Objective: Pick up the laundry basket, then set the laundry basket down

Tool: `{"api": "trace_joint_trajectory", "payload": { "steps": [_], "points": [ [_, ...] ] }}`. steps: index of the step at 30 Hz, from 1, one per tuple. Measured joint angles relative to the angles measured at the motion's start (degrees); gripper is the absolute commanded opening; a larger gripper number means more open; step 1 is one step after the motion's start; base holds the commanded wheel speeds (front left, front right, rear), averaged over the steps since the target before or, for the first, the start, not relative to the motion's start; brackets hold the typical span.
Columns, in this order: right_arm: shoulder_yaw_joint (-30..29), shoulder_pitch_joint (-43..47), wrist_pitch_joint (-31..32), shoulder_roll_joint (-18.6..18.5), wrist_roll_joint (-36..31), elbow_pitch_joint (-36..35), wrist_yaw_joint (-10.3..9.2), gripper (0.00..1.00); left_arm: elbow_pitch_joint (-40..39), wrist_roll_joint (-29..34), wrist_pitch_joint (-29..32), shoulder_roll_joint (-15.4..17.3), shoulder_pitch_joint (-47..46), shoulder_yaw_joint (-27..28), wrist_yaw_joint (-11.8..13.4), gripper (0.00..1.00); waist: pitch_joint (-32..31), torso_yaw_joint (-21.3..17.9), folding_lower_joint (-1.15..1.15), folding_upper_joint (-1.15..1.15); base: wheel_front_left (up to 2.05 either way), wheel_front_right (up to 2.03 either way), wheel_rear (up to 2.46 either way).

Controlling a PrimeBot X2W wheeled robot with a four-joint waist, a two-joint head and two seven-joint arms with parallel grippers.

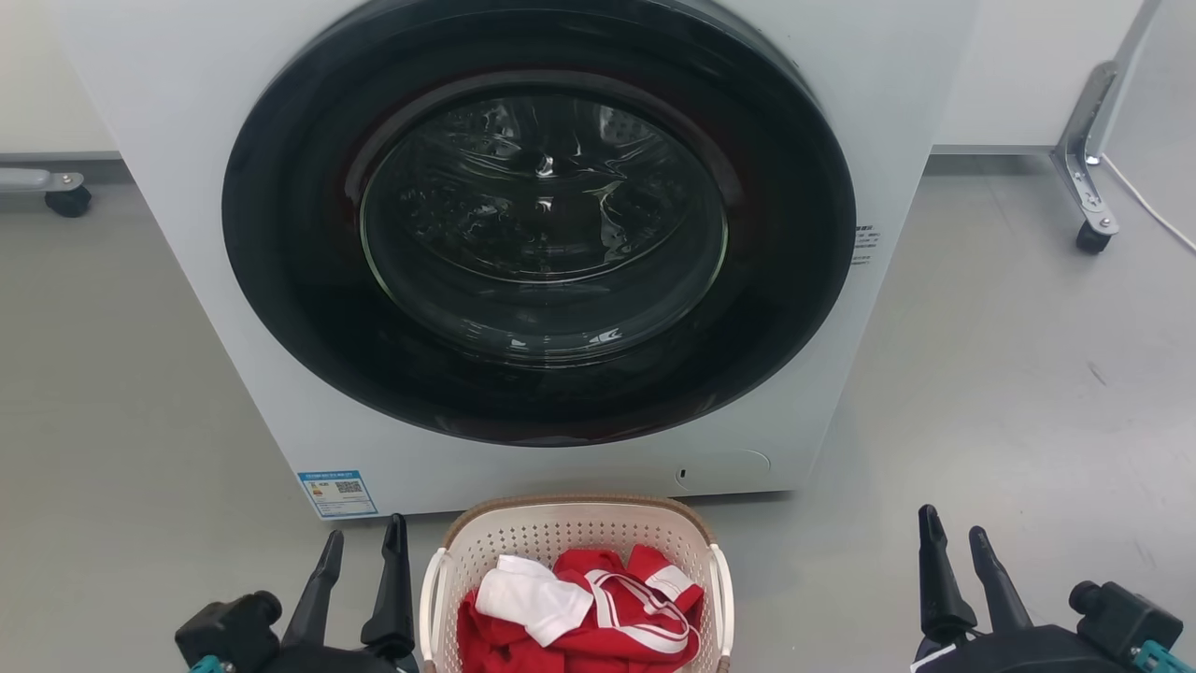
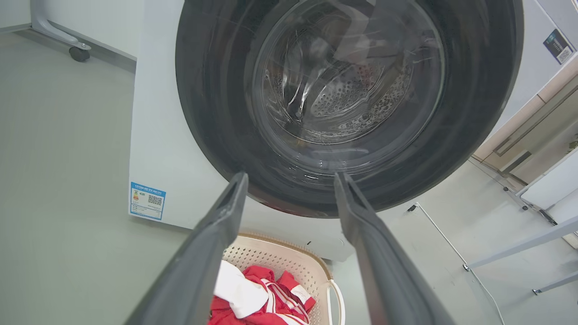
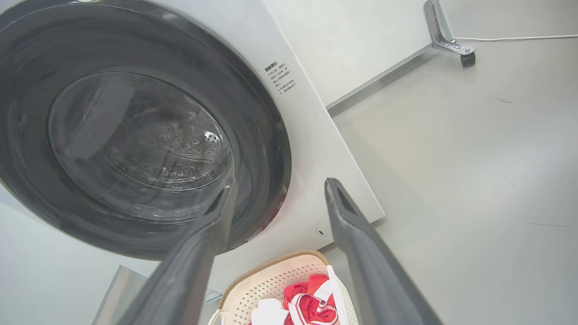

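Note:
The laundry basket (image 1: 523,535) is cream-white and perforated with a brown rim, and it stands on the floor right in front of the washing machine, at the bottom centre of the head view. Red and white clothes (image 1: 584,608) lie in it. My left gripper (image 1: 365,540) is open just left of the basket's left handle (image 1: 429,598), holding nothing. Well off to the basket's right, my right gripper (image 1: 953,531) is open too, with floor between it and the right handle (image 1: 724,598). The basket (image 2: 289,264) shows below the left fingers, and the basket (image 3: 271,282) below the right fingers.
The white washing machine (image 1: 187,112) with its round dark door (image 1: 539,224) shut rises straight ahead. Castored metal frame legs stand at the back right (image 1: 1084,178) and back left (image 1: 56,192). A white cable (image 1: 1154,210) runs along the grey floor at the right.

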Motion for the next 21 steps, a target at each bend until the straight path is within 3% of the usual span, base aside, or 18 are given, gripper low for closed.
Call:
{"api": "trace_joint_trajectory", "payload": {
  "steps": [21],
  "points": [
    [3.7,1.9,-4.5,-0.3,-18.1,-3.7,-2.99,1.00,-3.3,20.3,-4.6,0.0,2.4,-1.9,3.1,1.00,0.1,0.2,0.00,0.00,0.00,0.00,0.00]
  ]
}}
